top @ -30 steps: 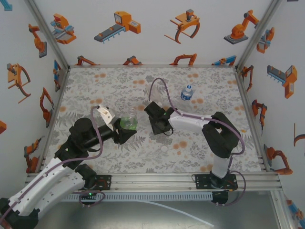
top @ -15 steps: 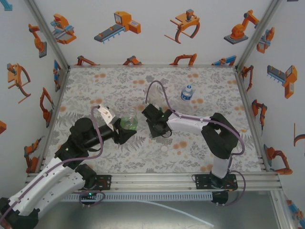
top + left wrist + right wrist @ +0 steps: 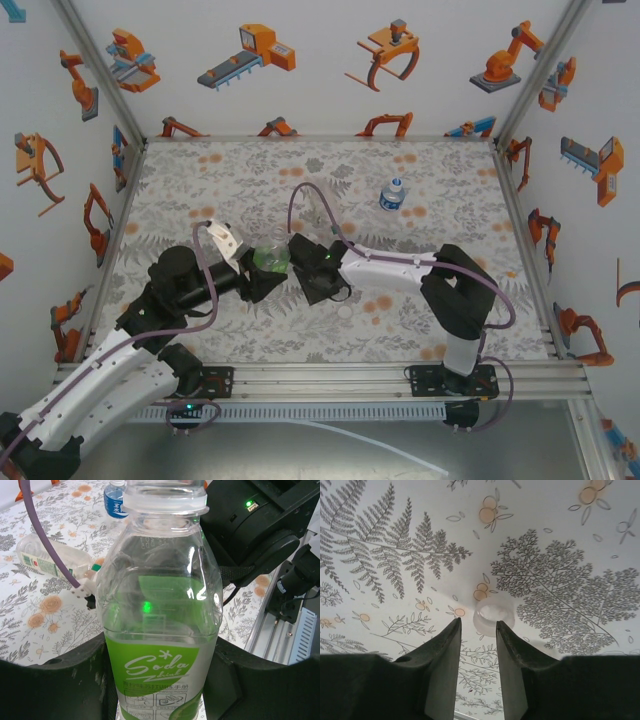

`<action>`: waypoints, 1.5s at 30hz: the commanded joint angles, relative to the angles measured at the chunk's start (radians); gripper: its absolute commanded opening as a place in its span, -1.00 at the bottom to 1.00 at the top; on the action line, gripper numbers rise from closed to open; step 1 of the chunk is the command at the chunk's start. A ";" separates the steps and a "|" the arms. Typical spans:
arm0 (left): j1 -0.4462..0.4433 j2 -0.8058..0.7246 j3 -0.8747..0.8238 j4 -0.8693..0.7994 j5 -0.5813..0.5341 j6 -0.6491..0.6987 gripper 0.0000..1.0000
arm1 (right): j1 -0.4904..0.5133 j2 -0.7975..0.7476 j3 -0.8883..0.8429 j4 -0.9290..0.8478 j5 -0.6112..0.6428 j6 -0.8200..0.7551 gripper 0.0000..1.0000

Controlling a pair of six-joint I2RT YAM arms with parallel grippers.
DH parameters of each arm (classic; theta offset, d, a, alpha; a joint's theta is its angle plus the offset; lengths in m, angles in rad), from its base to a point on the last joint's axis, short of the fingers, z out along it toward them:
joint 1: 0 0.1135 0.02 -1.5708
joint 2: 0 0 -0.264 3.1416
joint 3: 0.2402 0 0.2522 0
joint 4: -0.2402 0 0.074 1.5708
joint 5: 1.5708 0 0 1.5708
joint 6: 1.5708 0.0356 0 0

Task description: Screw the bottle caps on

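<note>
Right gripper (image 3: 478, 622) is pointing down at the floral tablecloth (image 3: 560, 580), its dark fingers (image 3: 440, 670) only a little apart with nothing clamped between them. A whitish cap (image 3: 493, 612) sits on the cloth right past the tips, nearer the finger on the picture's right, just below a small orange blossom (image 3: 481, 592).

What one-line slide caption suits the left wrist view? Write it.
Left gripper holds the green-label soda bottle upright.
</note>
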 commanded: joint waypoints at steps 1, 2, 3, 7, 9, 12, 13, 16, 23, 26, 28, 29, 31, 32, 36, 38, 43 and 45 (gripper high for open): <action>-0.001 -0.008 0.006 0.012 -0.004 -0.018 -0.86 | -0.002 -0.028 0.022 -0.037 0.057 0.019 -0.25; -0.002 -0.008 0.005 0.012 -0.005 -0.018 -0.86 | -0.002 -0.026 0.022 -0.034 0.055 0.019 -0.25; -0.002 -0.009 0.005 0.012 -0.005 -0.019 -0.86 | -0.002 -0.022 0.021 -0.032 0.052 0.019 -0.24; -0.002 -0.012 0.001 0.013 -0.007 -0.020 -0.86 | -0.003 0.004 0.020 -0.027 0.043 0.018 -0.23; -0.002 -0.012 -0.001 0.014 -0.008 -0.021 -0.86 | -0.003 0.013 0.020 -0.023 0.043 0.018 -0.22; -0.001 -0.013 -0.004 0.015 -0.010 -0.022 -0.86 | -0.002 0.015 0.018 -0.014 0.046 0.016 -0.21; -0.003 -0.013 -0.004 0.017 -0.011 -0.020 -0.86 | -0.002 0.017 0.018 -0.014 0.049 0.016 -0.20; -0.001 -0.012 -0.004 0.018 -0.013 -0.019 -0.86 | -0.002 0.020 0.020 -0.015 0.056 0.012 -0.17; -0.002 -0.011 -0.009 0.021 -0.015 -0.021 -0.86 | -0.003 0.035 0.022 -0.016 0.054 0.011 -0.17; -0.001 -0.011 -0.010 0.025 -0.015 -0.020 -0.86 | -0.003 0.041 0.021 -0.013 0.051 0.010 -0.17; -0.002 -0.008 -0.008 0.026 -0.016 -0.020 -0.86 | -0.003 0.045 0.022 -0.011 0.048 0.010 -0.17; -0.001 -0.006 -0.009 0.026 -0.016 -0.020 -0.86 | -0.003 0.046 0.020 -0.008 0.046 0.010 -0.17; -0.003 -0.004 -0.009 0.029 -0.016 -0.020 -0.86 | -0.004 0.048 0.019 -0.005 0.045 0.010 -0.18; -0.002 -0.002 -0.008 0.029 -0.015 -0.020 -0.86 | -0.003 0.048 0.016 -0.002 0.043 0.011 -0.18; -0.001 0.000 -0.008 0.032 -0.015 -0.020 -0.86 | -0.004 0.049 0.002 0.014 0.035 0.016 -0.21; -0.001 0.001 -0.007 0.031 -0.017 -0.020 -0.86 | -0.003 0.049 -0.009 0.026 0.031 0.018 -0.28; -0.002 0.005 -0.005 0.030 -0.016 -0.018 -0.86 | -0.005 0.052 -0.022 0.043 0.022 0.028 -0.31; -0.002 0.007 -0.004 0.030 -0.015 -0.019 -0.86 | -0.006 0.054 -0.023 0.045 0.021 0.029 -0.31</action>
